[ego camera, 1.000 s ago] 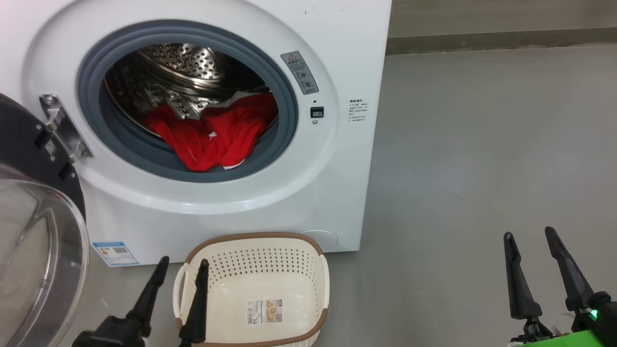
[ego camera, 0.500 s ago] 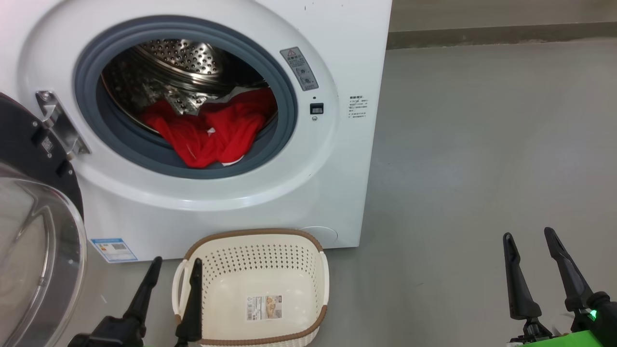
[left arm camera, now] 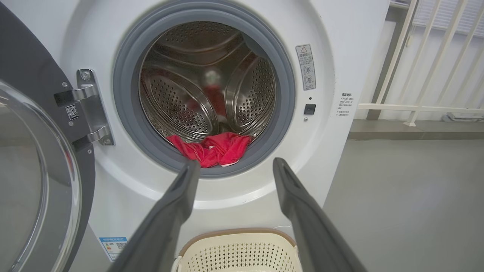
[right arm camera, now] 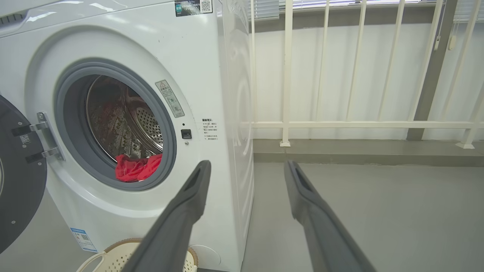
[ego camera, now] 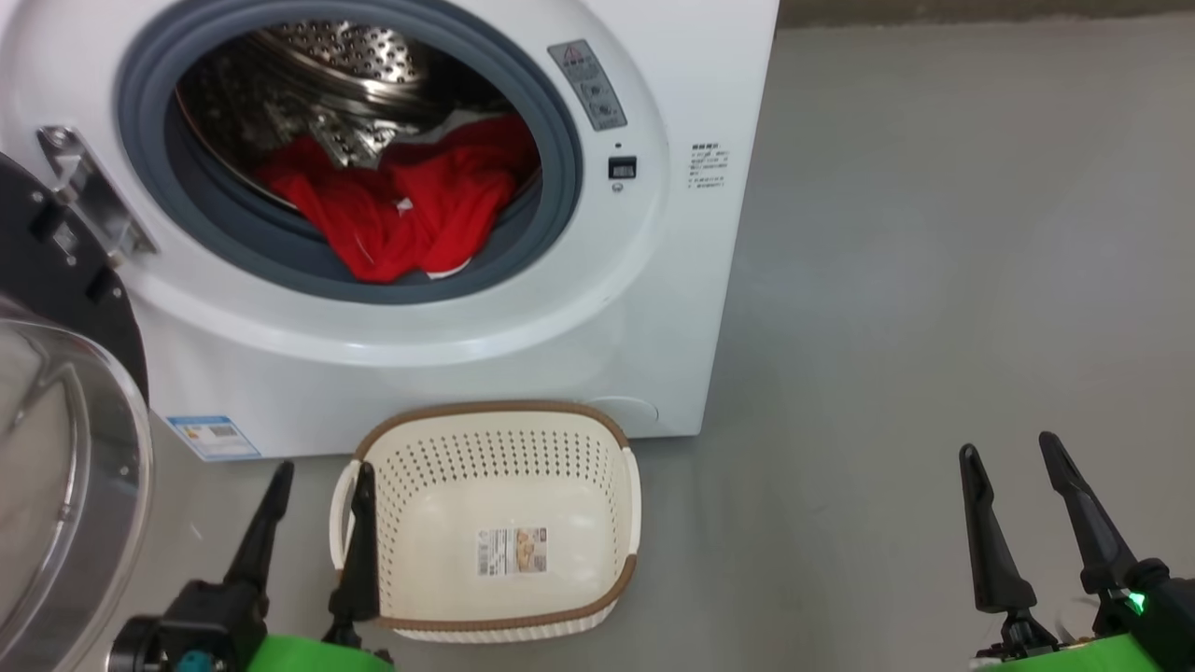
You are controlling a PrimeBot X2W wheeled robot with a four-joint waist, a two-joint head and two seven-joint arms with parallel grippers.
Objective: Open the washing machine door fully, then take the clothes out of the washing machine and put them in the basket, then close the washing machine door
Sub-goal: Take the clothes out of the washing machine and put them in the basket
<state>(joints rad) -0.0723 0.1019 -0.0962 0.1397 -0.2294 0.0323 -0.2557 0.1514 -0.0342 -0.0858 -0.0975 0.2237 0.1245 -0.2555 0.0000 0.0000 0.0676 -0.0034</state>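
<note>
The clothes (ego camera: 401, 219), bright red fabric garments with white parts, lie heaped inside the big white front-loading washing machine (ego camera: 653, 308); none are in the basket yet.

Nearest the robot, the left pincer (ego camera: 321, 471) hangs low in front of the washing machine, long dark fingers spread and holding nothing. The right pincer (ego camera: 1008, 448) hovers out past the machine's right corner over the grey floor (ego camera: 934, 280), likewise spread and empty.

The small cream-white perforated plastic basket (ego camera: 495, 408) with its brown woven-look rim stands empty on the floor, just in front of the machine's foot and below its opening.

The large round door (ego camera: 56, 280), glossy black rim and clear bulging glass, is swung out wide on the machine's left side.

Farthest in, the red heap rests at the bottom front of the perforated steel drum (ego camera: 355, 56), spilling onto the grey rubber ring (ego camera: 560, 187).

The door step looks done, so unloading is in hand but not begun. Next, a pincer should reach up through the opening, clear the ring, close on a fold of fabric and draw it down into the basket.
</note>
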